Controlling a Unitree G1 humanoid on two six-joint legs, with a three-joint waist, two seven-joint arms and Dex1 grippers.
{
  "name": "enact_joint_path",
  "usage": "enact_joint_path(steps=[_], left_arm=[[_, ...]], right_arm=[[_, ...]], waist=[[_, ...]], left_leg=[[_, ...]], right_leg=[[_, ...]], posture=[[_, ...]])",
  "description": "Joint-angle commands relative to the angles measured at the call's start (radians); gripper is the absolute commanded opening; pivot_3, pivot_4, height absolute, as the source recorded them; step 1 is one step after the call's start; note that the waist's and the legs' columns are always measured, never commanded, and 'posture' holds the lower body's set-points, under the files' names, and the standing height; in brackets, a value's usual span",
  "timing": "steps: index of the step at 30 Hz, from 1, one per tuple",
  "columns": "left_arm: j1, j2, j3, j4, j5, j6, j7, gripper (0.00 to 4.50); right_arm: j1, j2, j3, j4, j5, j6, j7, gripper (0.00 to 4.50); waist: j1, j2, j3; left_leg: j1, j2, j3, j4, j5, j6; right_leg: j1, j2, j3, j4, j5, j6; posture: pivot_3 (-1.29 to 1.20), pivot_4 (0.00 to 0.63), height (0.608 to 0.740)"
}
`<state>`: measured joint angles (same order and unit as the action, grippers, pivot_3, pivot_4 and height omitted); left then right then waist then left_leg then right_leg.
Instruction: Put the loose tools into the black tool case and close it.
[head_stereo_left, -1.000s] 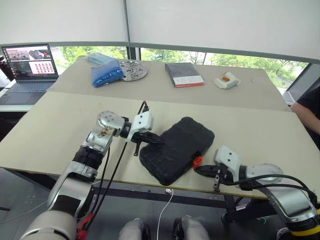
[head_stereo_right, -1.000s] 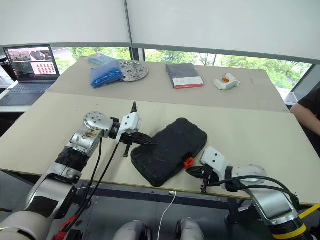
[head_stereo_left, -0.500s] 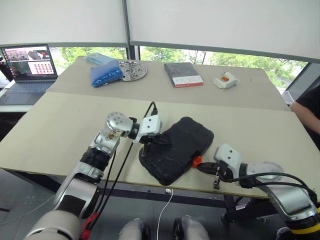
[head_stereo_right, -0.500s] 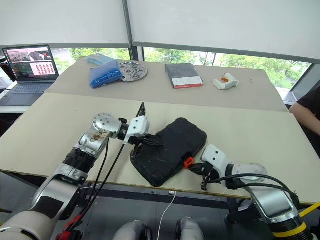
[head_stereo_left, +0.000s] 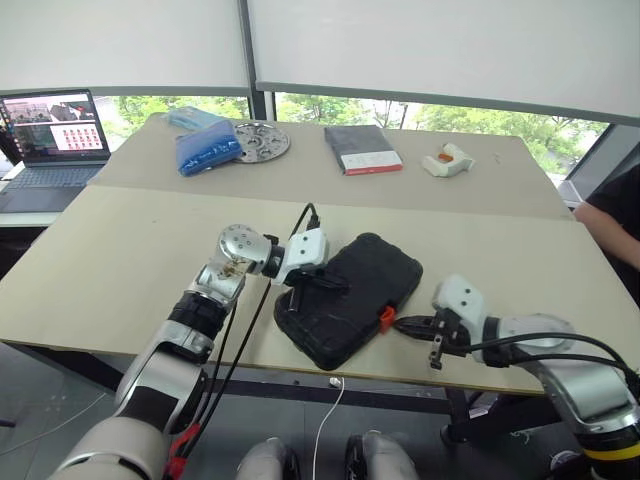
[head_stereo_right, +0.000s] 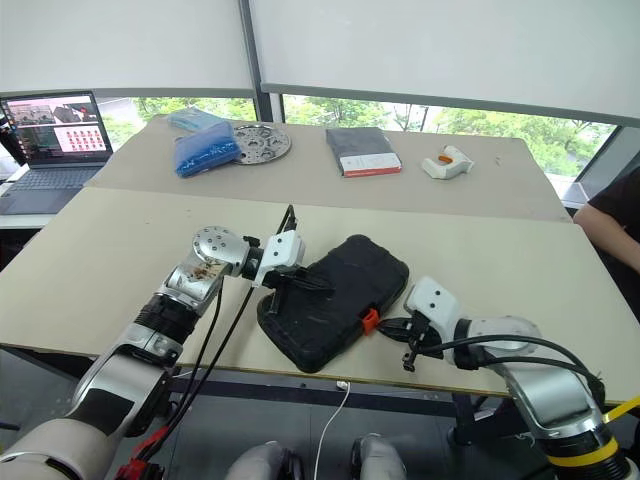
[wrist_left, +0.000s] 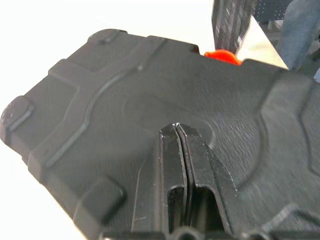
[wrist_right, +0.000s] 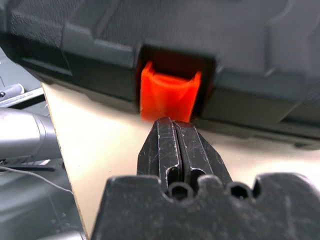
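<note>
Laptop (head_stereo_left: 55, 135) — far left edge of the desk, lid up, screen lit.
Blue bag (head_stereo_left: 210, 148) and perforated metal disc (head_stereo_left: 260, 140) — far desk, left part, the disc just beside the bag.
Left gripper (wrist_left: 177, 129) — fingers pressed together, nothing between them; tips rest on the lid of the black tool case (head_stereo_left: 350, 298), over its left half.
Black tool case — closed, lying flat and skewed near the front edge of the near desk (head_stereo_left: 120, 260), about midway along it; one corner close to that edge.
Dark grey book (head_stereo_left: 362, 148) with a red-and-white label — far desk, centre.
Orange latch (wrist_right: 168, 96) — on the case's right-hand side wall, facing the right gripper.
Right gripper (wrist_right: 174, 125) — fingers closed and empty, tips pointing at the orange latch from just in front of it; whether they touch it cannot be told.
White object with an orange part (head_stereo_left: 447, 160) — far desk, right of the book.
Person's dark sleeve (head_stereo_left: 615, 215) — at the right edge of the desk.
</note>
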<state>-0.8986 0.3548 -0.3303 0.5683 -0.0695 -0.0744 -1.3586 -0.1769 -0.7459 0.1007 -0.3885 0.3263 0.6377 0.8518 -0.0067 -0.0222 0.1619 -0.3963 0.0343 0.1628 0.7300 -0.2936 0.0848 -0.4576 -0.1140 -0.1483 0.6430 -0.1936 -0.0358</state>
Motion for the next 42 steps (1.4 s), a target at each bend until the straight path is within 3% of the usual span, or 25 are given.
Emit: enact_joint_path(steps=[1,14,25,29,34,42], left_arm=[[-0.004,-0.011,-0.025,0.029,0.037,-0.004,0.001,0.07],[-0.004,-0.008,-0.021,0.036,0.038,-0.011,0.000,0.07],[0.000,-0.004,-0.023,0.037,0.041,-0.014,-0.002,0.07],[0.002,-0.001,-0.022,0.036,0.042,-0.014,0.001,0.07],[0.006,0.003,-0.023,0.035,0.043,-0.018,0.003,0.07],[0.002,-0.009,-0.029,0.049,0.046,-0.030,0.002,0.07]], right_arm=[[-0.036,0.014,0.002,-0.006,-0.017,-0.014,-0.025,0.00],[0.032,-0.144,-0.163,-0.134,0.119,0.058,0.095,0.00],[-0.077,-0.059,-0.060,-0.091,0.107,0.095,0.015,0.00],[-0.033,-0.097,-0.050,-0.087,0.084,0.089,0.021,0.00],[0.053,-0.148,-0.138,-0.128,0.120,0.091,0.032,0.00],[0.152,-0.121,-0.143,-0.133,0.119,0.071,-0.001,0.00]], waist=[[-0.005,0.000,0.000],[0.013,0.000,0.000],[0.018,0.000,0.000],[0.018,0.000,0.000],[0.021,0.000,0.000],[0.021,0.000,0.000]], left_leg=[[0.000,0.000,0.000,0.000,0.000,0.000],[-0.002,0.000,0.000,0.000,-0.001,0.001],[-0.003,0.000,0.000,-0.001,-0.001,0.002],[-0.003,-0.001,0.000,-0.001,-0.001,0.002],[-0.003,-0.001,0.000,-0.001,-0.001,0.002],[-0.003,-0.001,0.000,-0.001,-0.002,0.002]], right_leg=[[0.000,0.000,0.000,0.000,0.000,0.000],[-0.001,0.000,-0.001,-0.003,0.000,0.000],[-0.001,0.000,-0.001,-0.003,0.000,0.000],[-0.001,-0.001,-0.001,-0.004,0.000,0.000],[0.000,-0.001,-0.001,-0.004,0.000,0.000],[0.000,-0.001,-0.001,-0.004,0.000,0.000]], posture=[[0.00,0.150,0.718],[0.00,0.150,0.718],[0.00,0.150,0.718],[0.00,0.150,0.718],[0.00,0.150,0.718],[0.00,0.150,0.718]])
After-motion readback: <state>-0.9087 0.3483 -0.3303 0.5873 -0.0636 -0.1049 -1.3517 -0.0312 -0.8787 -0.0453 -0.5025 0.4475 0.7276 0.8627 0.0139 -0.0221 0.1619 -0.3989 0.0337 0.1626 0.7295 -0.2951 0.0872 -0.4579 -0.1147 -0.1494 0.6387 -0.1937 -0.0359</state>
